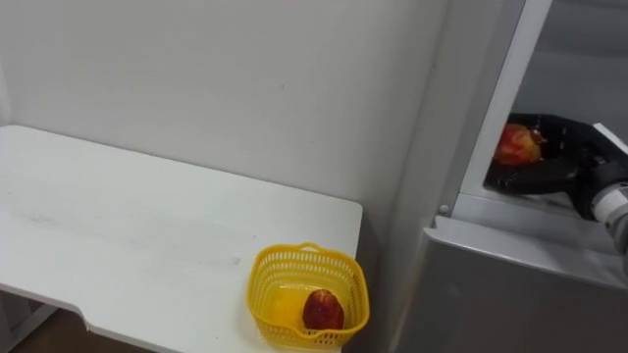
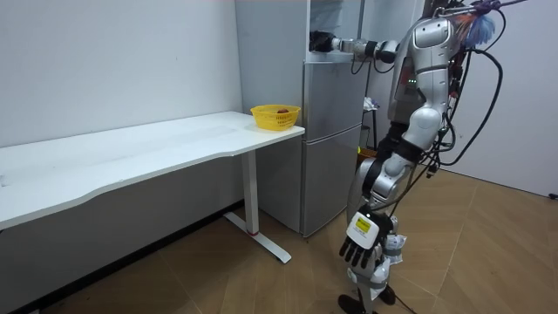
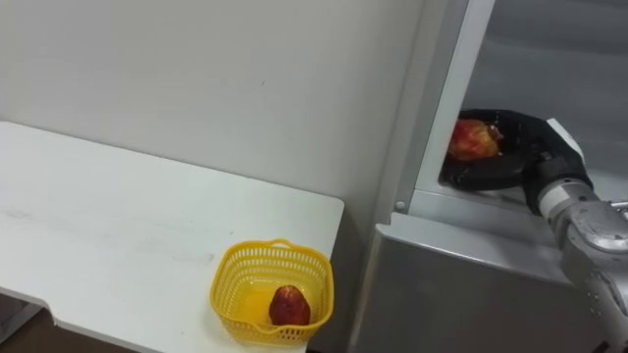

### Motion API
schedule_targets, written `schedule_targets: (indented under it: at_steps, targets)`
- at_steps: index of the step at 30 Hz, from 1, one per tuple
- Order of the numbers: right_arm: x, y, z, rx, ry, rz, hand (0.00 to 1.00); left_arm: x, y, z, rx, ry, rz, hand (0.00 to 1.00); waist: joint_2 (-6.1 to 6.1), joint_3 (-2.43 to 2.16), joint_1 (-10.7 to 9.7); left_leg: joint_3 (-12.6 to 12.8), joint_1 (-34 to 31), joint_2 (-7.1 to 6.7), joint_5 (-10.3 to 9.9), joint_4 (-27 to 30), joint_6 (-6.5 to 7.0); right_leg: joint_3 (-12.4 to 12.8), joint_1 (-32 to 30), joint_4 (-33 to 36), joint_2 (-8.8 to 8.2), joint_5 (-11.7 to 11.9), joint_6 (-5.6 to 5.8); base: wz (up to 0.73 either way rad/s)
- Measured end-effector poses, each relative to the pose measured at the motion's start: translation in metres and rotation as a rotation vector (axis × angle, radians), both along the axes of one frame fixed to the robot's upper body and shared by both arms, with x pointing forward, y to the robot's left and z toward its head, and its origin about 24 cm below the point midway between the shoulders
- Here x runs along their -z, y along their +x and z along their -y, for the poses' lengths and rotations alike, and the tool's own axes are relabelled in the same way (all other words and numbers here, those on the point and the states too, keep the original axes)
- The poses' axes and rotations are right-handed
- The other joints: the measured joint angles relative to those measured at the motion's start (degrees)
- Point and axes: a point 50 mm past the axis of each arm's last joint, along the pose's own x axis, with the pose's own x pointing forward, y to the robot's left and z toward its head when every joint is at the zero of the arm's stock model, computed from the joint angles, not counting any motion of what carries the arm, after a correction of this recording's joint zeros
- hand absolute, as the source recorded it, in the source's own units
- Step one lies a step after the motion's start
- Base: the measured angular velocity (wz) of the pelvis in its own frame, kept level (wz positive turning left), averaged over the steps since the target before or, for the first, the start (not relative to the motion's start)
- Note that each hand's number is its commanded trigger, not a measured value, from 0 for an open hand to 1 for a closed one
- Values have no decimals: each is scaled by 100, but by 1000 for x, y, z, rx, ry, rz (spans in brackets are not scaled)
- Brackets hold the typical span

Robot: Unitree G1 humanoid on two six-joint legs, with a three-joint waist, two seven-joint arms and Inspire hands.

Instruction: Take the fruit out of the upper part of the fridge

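Body's clad in silver-grey shells with dark joints. The right hand (image 3: 520,139) and left hand (image 2: 359,242) are done in black, a pale tag's stuck on the latter, and dark cables are looped behind.

Inside the grey metal fridge (image 1: 510,284) at the right, a round red-yellow pomegranate (image 1: 517,144) is clasped by the black right hand (image 1: 561,152); a yellow plastic basket (image 1: 308,265) is set on the white worktop (image 1: 147,235).

There are 2 red fruits (image 1: 323,310) (image 1: 517,144), 1 basket (image 1: 294,257), 1 table (image 1: 147,226), 1 fridge (image 1: 510,294).
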Motion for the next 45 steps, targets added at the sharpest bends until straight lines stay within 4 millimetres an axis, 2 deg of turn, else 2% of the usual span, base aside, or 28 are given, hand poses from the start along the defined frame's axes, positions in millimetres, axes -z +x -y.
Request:
schedule_targets:
  at_steps: [4, 5, 6, 11, 16, 18, 19, 25, 27, 30, 34, 39, 45]
  targets:
    - [-3, 0, -1, -13, 46, 18, 100, 0, 3, 0, -1, -3, 9, 0, 8, -6, -36, 68, -11, 1, -1, 13, -2, 18, -68, -4, -3, -2, 7, 0]
    - [-9, -1, -4, -30, 50, 41, 100, 0, 3, 0, -3, -4, 10, 0, 26, -27, -111, 69, -71, 1, -2, 23, -3, 19, -89, -1, -3, 1, 7, 0]
    - [-18, -4, -9, -57, 61, 83, 100, 0, 1, 0, -11, -5, 8, 0, 57, -34, -215, 69, -98, 1, -2, 29, -3, 7, -111, -5, -3, 13, 9, 0]
    - [-31, -23, -20, -129, 73, 205, 100, 1, -1, 2, -25, -1, 9, 0, 234, -86, -262, 143, 33, -3, -4, -4, -5, 132, -12, -12, -2, 24, 26, -11]
    - [-23, -50, -39, -184, 78, 287, 100, 2, 5, 5, -23, 6, 40, 0, 328, -65, -394, 318, 108, 25, -22, 8, -27, 177, 41, -13, 4, 22, 30, -8]
    - [-20, -60, -53, -228, 61, 311, 100, 3, 8, 10, -19, -8, 60, 0, 398, -29, -457, 481, 126, 44, -25, 13, -25, 274, 16, -12, 9, 18, 32, -16]
    - [-19, -63, -56, -231, 62, 318, 100, 3, 9, 11, -20, -10, 65, 0, 414, -26, -458, 535, 127, 51, -30, 13, -24, 297, 8, -12, 14, 18, 32, -18]
    - [-19, -87, -77, -252, 38, 411, 100, 5, 9, 14, -30, -1, 91, 0, 537, -18, -476, 887, 82, 145, -117, 50, -29, 468, -125, 3, 78, 52, 42, -15]
    - [-25, -97, -86, -270, 22, 480, 100, 7, 6, 18, -34, -12, 80, 0, 602, -42, -494, 937, 22, 164, -139, 62, -29, 477, -191, 5, 88, 97, 48, -6]
    - [-26, -110, -97, -285, -2, 551, 100, 9, 9, 24, -30, -30, 93, 0, 690, -45, -491, 1016, 17, 161, -141, 60, -25, 488, -196, -2, 82, 114, 71, 0]
    - [-16, -116, -112, -306, -4, 570, 100, 12, 10, 28, -11, -44, 85, 0, 726, -38, -494, 1100, 18, 179, -141, 70, -24, 497, -192, 2, 86, 118, 68, -1]
    - [-8, -118, -127, -317, -130, 567, 100, 14, 14, 35, 26, -67, 83, 0, 724, -43, -453, 1083, -48, 186, -141, 85, -24, 612, -308, 48, 112, 133, 58, -8]
    - [0, -119, -148, -374, -188, 556, 100, 14, 16, 36, 34, -73, 84, 0, 709, -36, -418, 1070, -100, 189, -141, 97, -23, 604, -365, 77, 108, 140, 52, -1]
